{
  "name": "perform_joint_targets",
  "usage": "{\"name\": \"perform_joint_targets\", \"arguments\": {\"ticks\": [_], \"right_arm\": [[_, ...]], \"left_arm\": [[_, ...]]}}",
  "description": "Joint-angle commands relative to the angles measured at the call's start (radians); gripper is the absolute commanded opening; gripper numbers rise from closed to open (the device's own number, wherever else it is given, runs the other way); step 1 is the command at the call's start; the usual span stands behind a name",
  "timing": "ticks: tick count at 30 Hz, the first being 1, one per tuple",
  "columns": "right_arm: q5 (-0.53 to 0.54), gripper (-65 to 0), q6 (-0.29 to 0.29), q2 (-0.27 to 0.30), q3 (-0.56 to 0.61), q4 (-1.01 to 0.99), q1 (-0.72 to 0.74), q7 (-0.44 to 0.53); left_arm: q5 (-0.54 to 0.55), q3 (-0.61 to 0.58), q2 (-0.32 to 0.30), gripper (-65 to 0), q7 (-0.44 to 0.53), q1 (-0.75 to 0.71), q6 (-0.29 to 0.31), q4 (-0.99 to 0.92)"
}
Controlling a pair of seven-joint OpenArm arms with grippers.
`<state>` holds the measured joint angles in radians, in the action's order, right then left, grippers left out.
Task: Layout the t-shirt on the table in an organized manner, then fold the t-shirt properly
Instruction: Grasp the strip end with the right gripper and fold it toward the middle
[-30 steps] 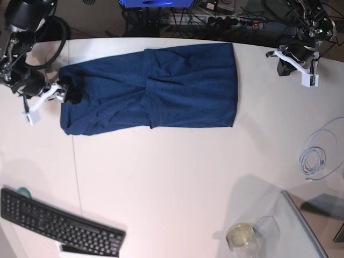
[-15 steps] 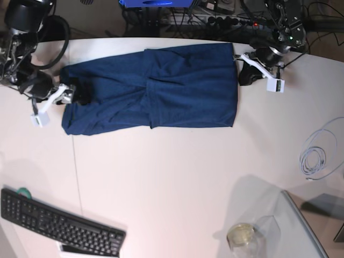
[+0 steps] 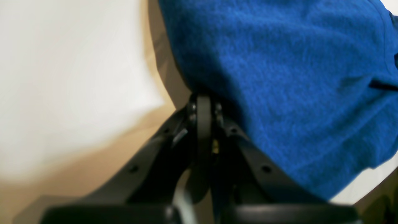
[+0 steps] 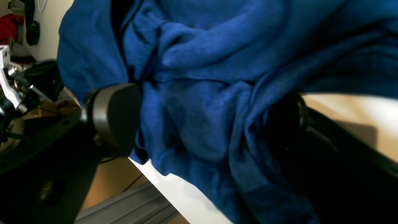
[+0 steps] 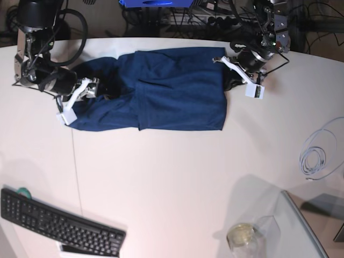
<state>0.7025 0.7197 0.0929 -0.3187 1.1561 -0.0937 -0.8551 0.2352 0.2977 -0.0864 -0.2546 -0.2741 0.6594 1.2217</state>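
Observation:
The dark navy t-shirt (image 5: pixel 172 88) lies folded lengthwise across the far part of the white table (image 5: pixel 161 177). My right gripper (image 5: pixel 99 88) is pushed into the shirt's left end. In the right wrist view its jaws (image 4: pixel 199 124) stand wide open with bunched cloth (image 4: pixel 202 93) between them; one grey pad (image 4: pixel 115 118) shows and the other finger is behind fabric. My left gripper (image 5: pixel 231 80) is shut, its fingertips (image 3: pixel 203 104) pressed together against the shirt's (image 3: pixel 279 77) right edge, with cloth lying beside them.
A black keyboard (image 5: pixel 59 226) sits at the near left corner. A coiled white cable (image 5: pixel 317 156) lies at the right. A glass panel (image 5: pixel 306 226) and a small jar (image 5: pixel 242 235) are at the near right. A thin seam (image 5: pixel 77 177) runs down the table.
The left arm has swung in from the right to the shirt's right edge, which has shifted left. The right gripper has moved rightward into the shirt's left end, bunching it.

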Motion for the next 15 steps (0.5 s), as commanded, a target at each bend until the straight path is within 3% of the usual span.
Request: {"name": "perform_joint_targets", "arguments": {"ticks": [1, 3, 10, 13, 15], "right_arm": [[-0.062, -8.4, -0.022, 0.001, -0.001, -0.008, -0.002, -0.045], [-0.062, -13.8, -0.022, 0.001, -0.003, -0.009, 0.007, -0.016], [-0.062, -43.5, -0.022, 0.021, -0.004, -0.017, 0.041, 0.024], [-0.062, -61.8, -0.022, 0.023, 0.000, -0.011, 0.061, 0.020], [-0.062, -64.8, -0.022, 0.023, 0.002, -0.009, 0.068, 0.015]], "left_arm": [[-0.001, 0.004, -0.006, -65.0, -0.002, -0.007, 0.004, 0.013], [0.003, 0.010, -0.006, -65.0, -0.002, -0.007, 0.004, 0.016], [-0.001, 0.014, -0.016, -65.0, -0.002, -0.009, 0.004, 0.016], [-0.001, 0.014, -0.016, -65.0, -0.004, -0.007, 0.004, 0.016], [-0.001, 0.011, -0.016, -65.0, -0.004, -0.006, 0.004, 0.016]]}}
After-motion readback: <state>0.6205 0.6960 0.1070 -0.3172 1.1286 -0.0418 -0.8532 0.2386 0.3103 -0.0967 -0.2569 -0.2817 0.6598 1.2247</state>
